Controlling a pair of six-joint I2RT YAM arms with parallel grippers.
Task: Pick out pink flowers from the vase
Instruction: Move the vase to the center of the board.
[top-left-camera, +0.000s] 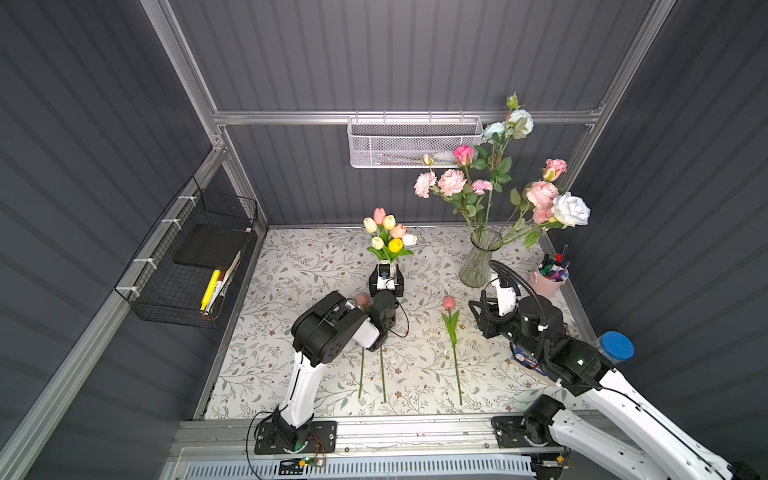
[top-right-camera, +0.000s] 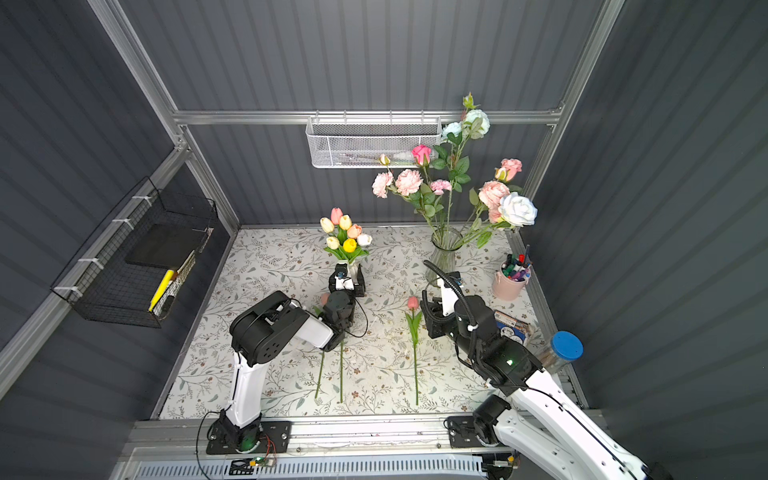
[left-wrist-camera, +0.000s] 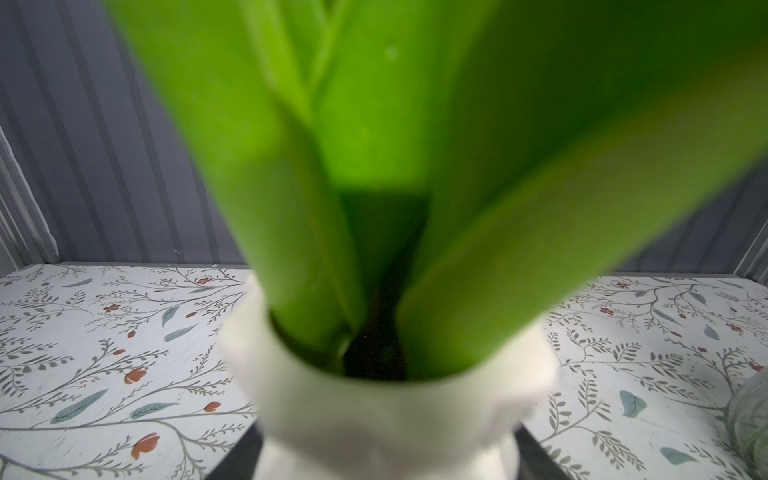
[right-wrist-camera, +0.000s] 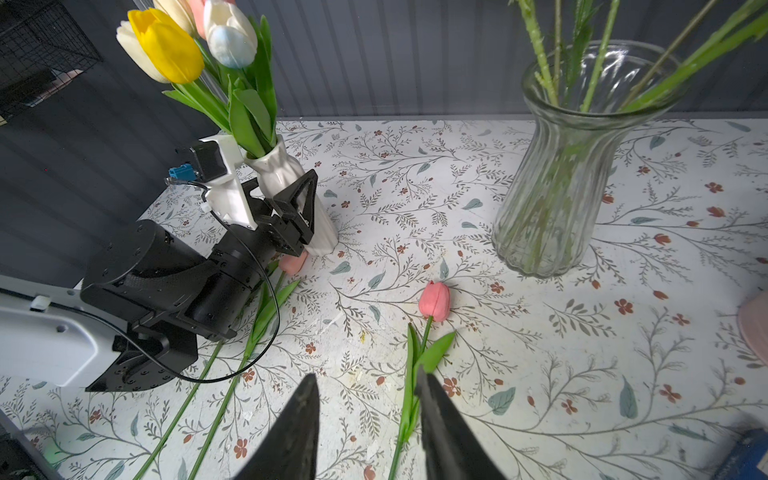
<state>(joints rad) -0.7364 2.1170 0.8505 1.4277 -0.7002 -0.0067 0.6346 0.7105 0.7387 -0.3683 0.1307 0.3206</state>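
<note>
Left pincer (top-left-camera: 386, 279) low at the white vase (right-wrist-camera: 279, 172) near the back middle of the desk (top-left-camera: 307, 262), jaws set either side of the vase body, one black finger (right-wrist-camera: 311, 178) against its ribbed side, the far finger hidden; clamped or merely straddling, cannot tell. From the left wrist view, only blurred green leaves (left-wrist-camera: 374, 124) rising out of the white rim. Standing in that vase among yellow and cream blooms: a pink tulip head (top-left-camera: 379, 215) at the top of the bunch. Right pincer (right-wrist-camera: 370, 419) well above the desk, tips apart, nothing between them. Flat on the desk, stem seen past one of those tips: a lone pink tulip (right-wrist-camera: 434, 300), bloom toward the glass vase (right-wrist-camera: 561, 174), stem toward the front edge. Two more green stems (top-left-camera: 372, 374) side by side under the left arm, one pink bloom (right-wrist-camera: 293, 262) showing at the white vase's foot, the other head hidden. In the glass vase at back right: pink carnation sprays (top-left-camera: 452, 181) and pink roses (top-left-camera: 541, 193), upright beside white and pale blue roses.
</note>
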